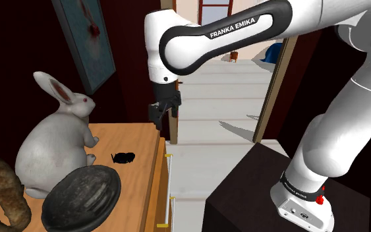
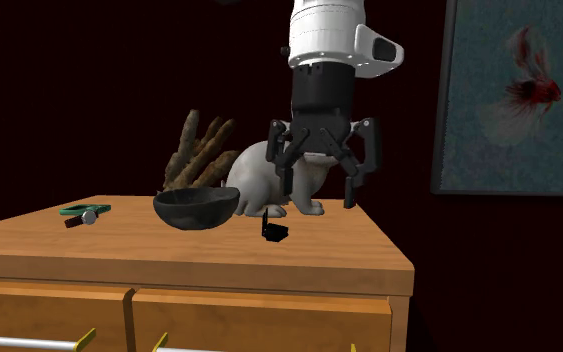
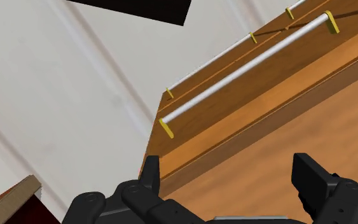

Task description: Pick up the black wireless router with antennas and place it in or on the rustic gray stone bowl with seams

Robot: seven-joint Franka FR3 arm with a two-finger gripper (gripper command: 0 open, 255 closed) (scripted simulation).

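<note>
Status: nothing done yet. The black router [image 2: 274,232] sits on the dresser top [image 2: 169,250], untouched. It's a small, low unit, and the antennas are hard to make out. The gripper [image 2: 317,195] is empty, jaws spread wide with nothing between them.

Positions off the hand:
- The router is below the fingertips and a little to one side, on the bowl's side. It is near the hand but clear of both fingers.
- The dark grey stone bowl [image 2: 196,208] stands upright beyond the router from the hand. It is near the router, not touching it.
- A white rabbit figure [image 2: 254,180] stands behind the hand and the router.

Pose: the arm comes in from above with the wrist close to vertical and the fingers pointing down at the top. The hand hangs above router height, not at grasp level. In the wrist view the fingers [image 3: 311,181] stand well apart over the dresser's front edge, with the drawer rail [image 3: 247,67] and pale floor beyond. So I'd judge the hand sits over the edge and the router lies inboard of it.

Left to do is the whole sequence: shift inboard over the router, descend, close, lift, carry across to the bowl, release. The target is small and sits flat on the wood, so I'd expect the descent to need to go nearly to the surface.
</note>
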